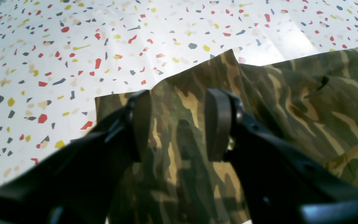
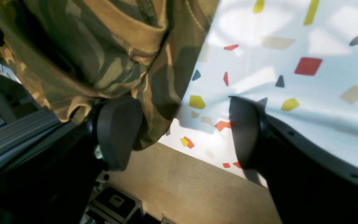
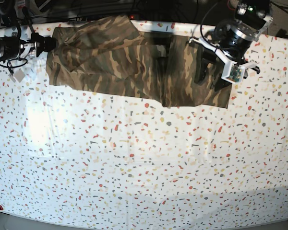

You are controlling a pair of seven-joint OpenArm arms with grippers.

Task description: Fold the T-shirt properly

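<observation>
The shirt (image 3: pixel 134 64) lies spread along the desk's (image 3: pixel 144 163) far edge. Both claws are spread and empty: the left claw (image 1: pixel 177 124) over cloth, the right claw (image 2: pixel 182 130) at the far corner, where a pinch could miss or drag the hem overboard.

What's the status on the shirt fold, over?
Left claw open, over shirt's end. Right claw open at table edge, empty. T-shirt spread lengthwise along far edge of table, rumpled, not yet neat. Nothing in the way.
</observation>
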